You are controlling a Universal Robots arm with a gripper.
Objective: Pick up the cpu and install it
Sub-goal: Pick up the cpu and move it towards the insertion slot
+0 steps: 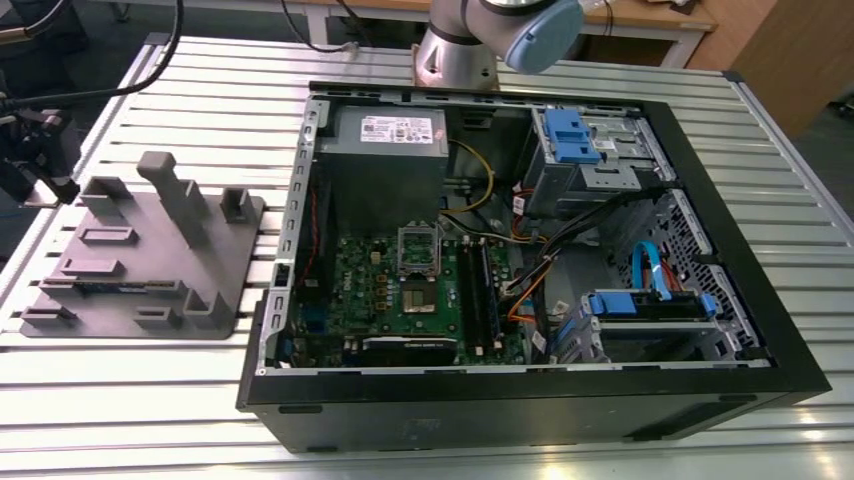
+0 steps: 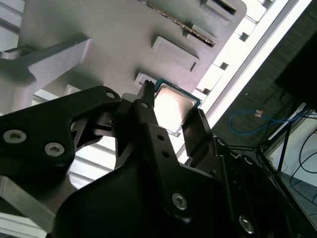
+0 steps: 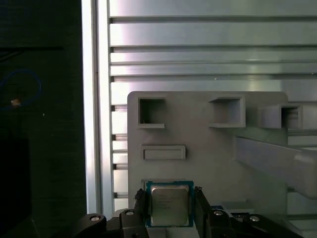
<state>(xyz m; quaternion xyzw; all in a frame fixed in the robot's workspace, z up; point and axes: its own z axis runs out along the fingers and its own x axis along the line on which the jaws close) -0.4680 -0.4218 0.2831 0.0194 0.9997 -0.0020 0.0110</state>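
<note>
Slatted table (image 3: 198, 49) bears grey tray (image 3: 208, 148); fingers (image 3: 140, 204) clasp cpu (image 3: 170, 206) near tall post (image 3: 277, 161).

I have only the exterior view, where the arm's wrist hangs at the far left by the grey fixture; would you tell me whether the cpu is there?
Observer: Yes. In the first wrist view the cpu is held between the gripper's fingers, by the grey fixture.
Operator: Thank you. Which way up is it held?
Observer: Its shiny metal top faces the camera in both wrist views, with a thin green rim showing around it.
</note>
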